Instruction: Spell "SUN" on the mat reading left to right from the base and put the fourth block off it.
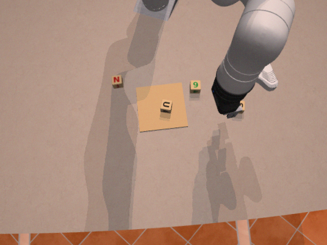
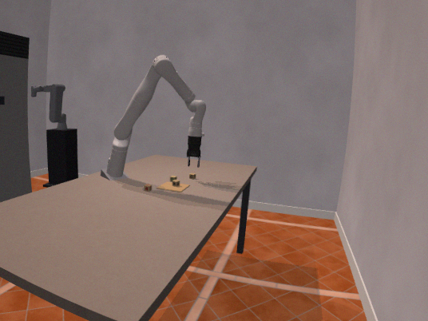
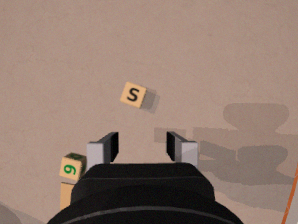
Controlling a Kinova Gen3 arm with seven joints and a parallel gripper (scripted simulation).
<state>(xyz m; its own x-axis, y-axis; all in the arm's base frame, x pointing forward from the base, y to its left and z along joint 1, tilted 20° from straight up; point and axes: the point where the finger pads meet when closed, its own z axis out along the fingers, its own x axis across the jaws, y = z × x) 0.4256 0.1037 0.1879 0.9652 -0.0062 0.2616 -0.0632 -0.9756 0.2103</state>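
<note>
The orange mat (image 1: 159,106) lies on the table with the U block (image 1: 166,106) on it near the middle. The N block (image 1: 116,81) with a red letter sits off the mat to its left. The block with a green 9 (image 1: 195,85) sits just off the mat's right edge. The S block (image 3: 133,95) lies on the bare table to the right; in the overhead view only its edge (image 1: 241,106) shows behind the arm. My gripper (image 3: 142,142) is open and empty, hovering above the S block (image 2: 192,176). It also shows in the side view (image 2: 193,163).
The arm's big links (image 1: 256,52) cover the upper right of the overhead view. The table's near edge runs along the bottom, with orange tiled floor beyond. A second robot arm on a black stand (image 2: 60,132) stands at the far left of the room.
</note>
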